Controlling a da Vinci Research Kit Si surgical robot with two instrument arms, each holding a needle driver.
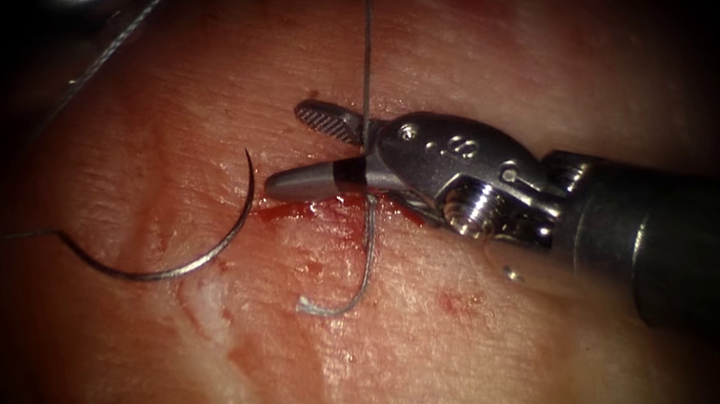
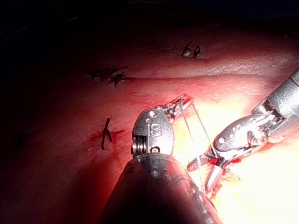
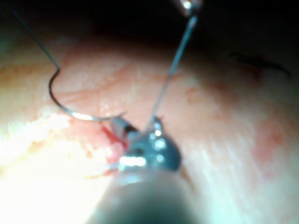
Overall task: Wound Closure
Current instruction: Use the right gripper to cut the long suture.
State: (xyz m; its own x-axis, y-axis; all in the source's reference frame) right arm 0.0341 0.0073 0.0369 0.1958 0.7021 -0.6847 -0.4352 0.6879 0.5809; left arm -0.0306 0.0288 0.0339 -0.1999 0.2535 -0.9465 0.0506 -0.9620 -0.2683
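right claw (image 1: 313,147): spread, 2 jaws astride the taut thread (image 1: 366,47) at their hinge, pinching nothing.
left claw (image 2: 180,103): pressed together on the thread's upper end, above the cut (image 1: 322,206).
needle (image 1: 194,248): lying free on the tissue (image 1: 462,359), left of the cut, in neither claw, tip just beside the right claw's lower jaw.
cut end of thread (image 1: 347,300): curls just below the cut.
risk: judged, the right claw closing could sever the strand too near the cut; its lower jaw could nudge the loose needle.
red fluid (image 1: 284,212): pooled along the cut.
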